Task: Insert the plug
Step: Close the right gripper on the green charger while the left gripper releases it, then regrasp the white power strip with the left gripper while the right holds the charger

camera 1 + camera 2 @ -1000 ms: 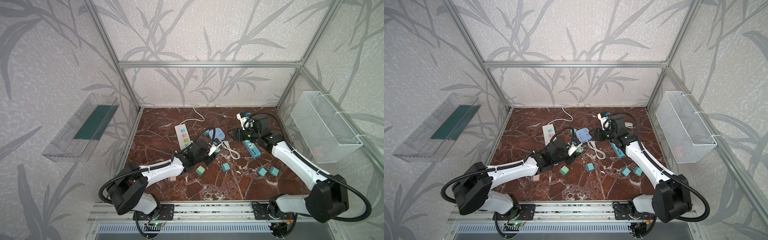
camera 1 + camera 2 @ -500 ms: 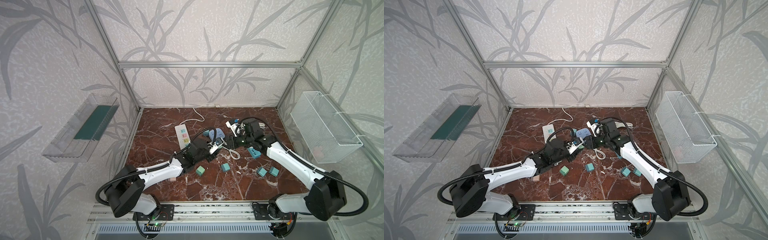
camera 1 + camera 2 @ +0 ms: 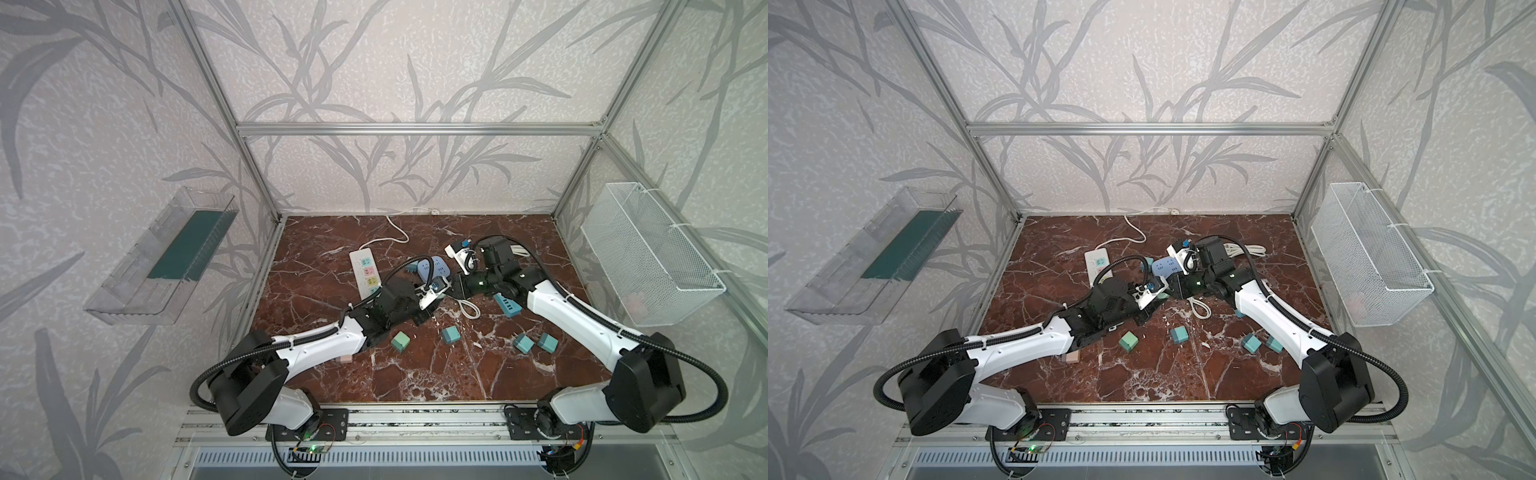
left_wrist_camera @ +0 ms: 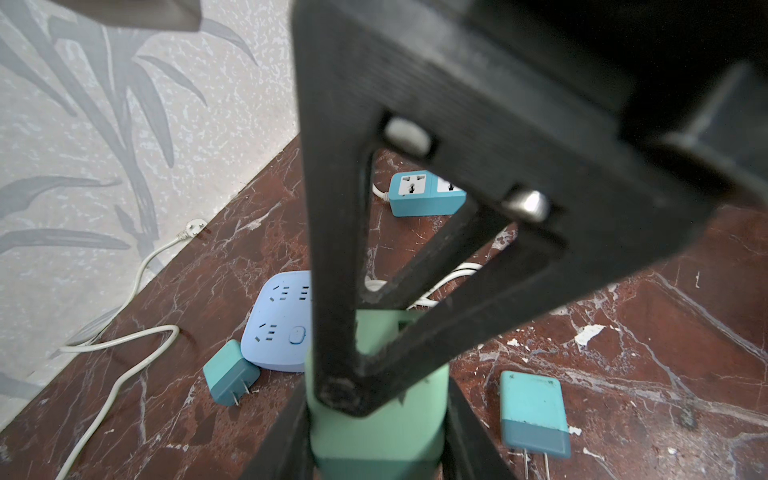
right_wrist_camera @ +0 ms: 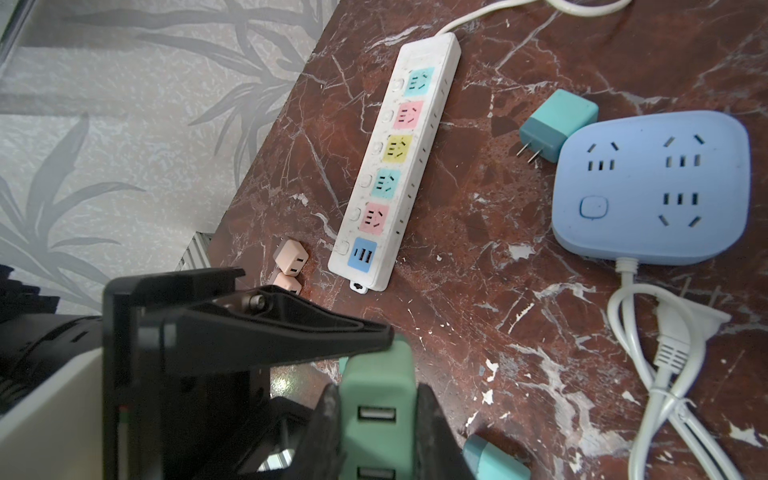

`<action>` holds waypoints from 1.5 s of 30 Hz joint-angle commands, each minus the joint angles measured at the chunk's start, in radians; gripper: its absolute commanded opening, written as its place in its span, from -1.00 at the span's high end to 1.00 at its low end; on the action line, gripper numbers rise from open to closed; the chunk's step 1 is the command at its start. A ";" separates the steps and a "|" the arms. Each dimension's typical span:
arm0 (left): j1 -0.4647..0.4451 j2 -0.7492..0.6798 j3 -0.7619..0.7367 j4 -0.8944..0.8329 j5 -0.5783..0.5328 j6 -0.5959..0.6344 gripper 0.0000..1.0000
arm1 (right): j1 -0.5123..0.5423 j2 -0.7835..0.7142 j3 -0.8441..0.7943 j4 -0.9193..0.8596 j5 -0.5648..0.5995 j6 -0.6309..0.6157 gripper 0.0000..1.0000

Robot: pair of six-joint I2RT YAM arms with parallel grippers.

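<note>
The plug (image 4: pixel 374 432), a mint-green charger block with two USB ports (image 5: pixel 376 413), hangs above the marble floor, held by both grippers at once. My left gripper (image 4: pixel 376 399) is shut on its sides, and my right gripper (image 5: pixel 378 399) is shut on it from the opposite end. In both top views the two grippers meet mid-floor, left gripper (image 3: pixel 434 297) against right gripper (image 3: pixel 459 284), hiding the plug. A white power strip (image 5: pixel 395 166) with coloured sockets lies beyond. A blue rounded socket hub (image 5: pixel 652 187) lies beside it.
A blue power strip (image 4: pixel 424 195) lies further off. Several teal chargers lie loose on the floor, one (image 5: pixel 557 124) against the hub and one (image 4: pixel 534 411) close by. Two pink plugs (image 5: pixel 291 257) sit by the white strip. A coiled white cord (image 5: pixel 665 353) lies near. A wire basket (image 3: pixel 648 257) hangs on the right wall.
My right arm swung left from the back right to the left gripper, and its jaws closed on the plug that the left gripper holds. The left arm barely moved.
</note>
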 commanded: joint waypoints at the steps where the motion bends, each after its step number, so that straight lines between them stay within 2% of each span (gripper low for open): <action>1: -0.006 -0.044 0.001 0.036 0.002 0.032 1.00 | 0.007 0.001 0.042 -0.029 -0.045 0.006 0.77; 3: -0.006 -0.047 0.002 0.033 0.001 0.038 1.00 | 0.007 -0.001 0.043 -0.034 -0.051 0.007 0.65; 5: -0.006 -0.047 0.003 0.028 0.002 0.042 1.00 | 0.007 0.003 0.052 -0.057 -0.044 -0.002 0.35; 7: -0.006 -0.047 0.006 0.020 0.003 0.041 1.00 | 0.011 0.011 0.070 -0.103 -0.012 -0.027 0.24; 10: -0.007 -0.044 0.010 0.009 0.005 0.048 1.00 | 0.012 0.019 0.075 -0.127 0.008 -0.043 0.27; 14: -0.006 -0.042 0.010 0.010 0.002 0.050 1.00 | 0.011 0.025 0.072 -0.127 -0.007 -0.045 0.46; 18: -0.007 -0.039 0.009 0.009 -0.003 0.052 1.00 | 0.011 0.039 0.083 -0.140 -0.015 -0.057 0.44; 21: -0.007 -0.036 0.013 0.007 -0.012 0.053 1.00 | 0.011 0.038 0.087 -0.136 -0.015 -0.056 0.82; 22: -0.008 -0.036 0.014 0.005 -0.022 0.053 0.91 | 0.012 0.035 0.086 -0.132 -0.025 -0.055 0.96; 23: -0.008 -0.035 0.015 0.005 -0.032 0.054 0.66 | 0.010 0.031 0.089 -0.128 -0.027 -0.052 1.00; 25: -0.008 -0.033 0.011 0.013 -0.053 0.052 0.37 | 0.010 0.017 0.083 -0.113 -0.025 -0.044 1.00; 27: -0.008 -0.032 0.003 0.035 -0.089 0.048 -0.20 | 0.011 -0.003 0.082 -0.103 0.002 -0.033 1.00; 28: -0.008 -0.033 -0.003 0.046 -0.109 0.045 -0.40 | 0.010 -0.017 0.082 -0.097 0.029 -0.027 1.00; 30: -0.008 -0.037 0.003 0.030 -0.164 0.021 -0.66 | 0.008 -0.050 0.084 -0.085 0.093 -0.014 1.00; 31: -0.008 -0.036 0.024 -0.011 -0.201 -0.003 -0.76 | 0.006 -0.066 0.089 -0.081 0.136 -0.003 1.00; 36: -0.009 -0.043 0.112 -0.211 -0.371 -0.154 -0.72 | -0.005 -0.134 0.105 -0.036 0.362 0.021 1.00; 37: -0.006 -0.046 0.116 -0.215 -0.441 -0.208 -0.73 | -0.008 -0.142 0.107 -0.037 0.449 0.015 1.00; 38: 0.006 -0.047 0.126 -0.244 -0.498 -0.279 -0.85 | -0.009 -0.144 0.108 -0.049 0.529 0.009 1.00; 40: 0.067 -0.040 0.148 -0.332 -0.549 -0.429 -0.90 | -0.009 -0.144 0.091 -0.059 0.652 -0.012 1.00; 42: 0.163 -0.023 0.193 -0.481 -0.509 -0.605 -0.90 | -0.008 -0.151 0.045 -0.037 0.693 -0.017 1.00; 44: 0.287 0.026 0.279 -0.673 -0.409 -0.804 -0.99 | -0.008 -0.161 0.001 -0.011 0.684 -0.016 1.00; 45: 0.338 0.059 0.322 -0.745 -0.349 -0.854 -0.99 | -0.008 -0.160 -0.009 -0.006 0.680 -0.017 1.00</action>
